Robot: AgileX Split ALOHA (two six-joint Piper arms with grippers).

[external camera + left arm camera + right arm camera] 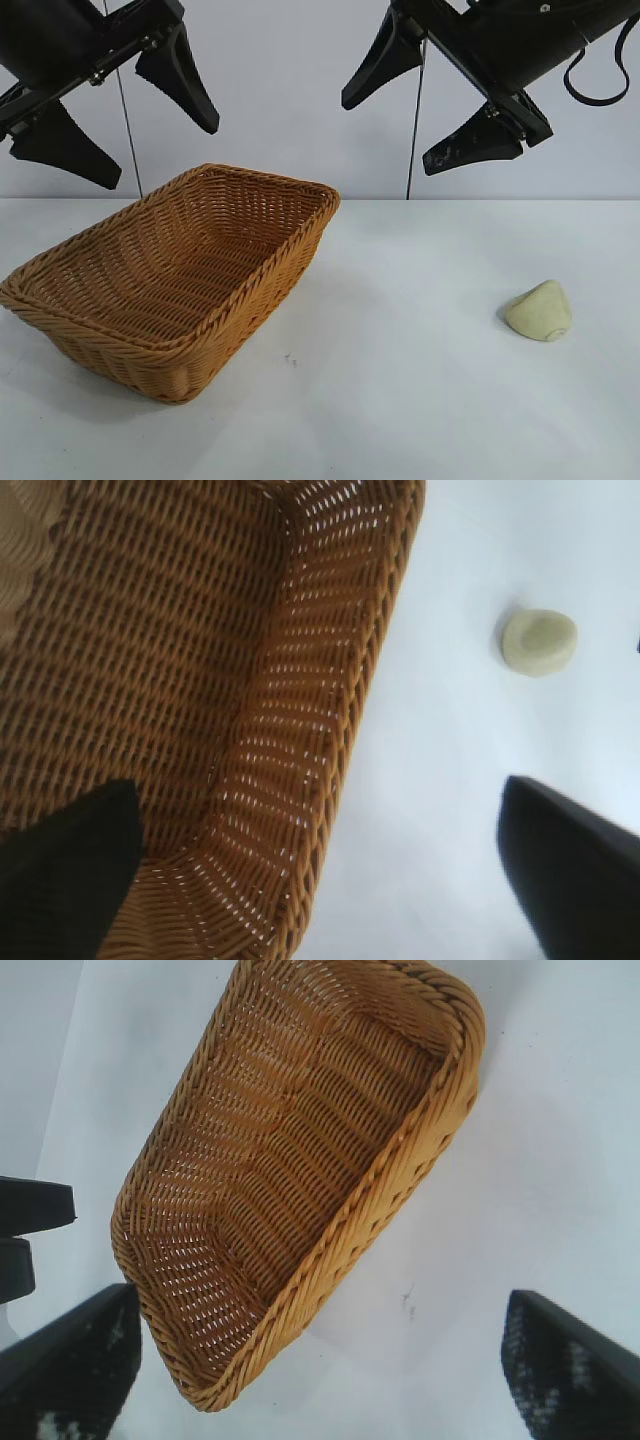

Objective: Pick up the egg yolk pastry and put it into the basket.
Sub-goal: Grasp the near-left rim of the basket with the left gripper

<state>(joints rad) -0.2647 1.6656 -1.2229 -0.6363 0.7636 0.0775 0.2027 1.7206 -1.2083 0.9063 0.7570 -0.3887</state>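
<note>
The egg yolk pastry (540,311), a small pale cream lump, lies on the white table at the right; the left wrist view shows the pastry (539,641) far from the basket. The orange-brown wicker basket (250,290) stands at the left with nothing in it, and its rim (385,630) and weave (420,1170) take up part of both wrist views. High over the basket hangs my left gripper (115,135), open and holding nothing. My right gripper (430,110) is also open, raised well above the table between basket and pastry.
The white tabletop (400,400) spreads bare between the basket and the pastry. A pale wall stands behind the arms. A black part of the left arm (30,1230) shows at the side of the right wrist view.
</note>
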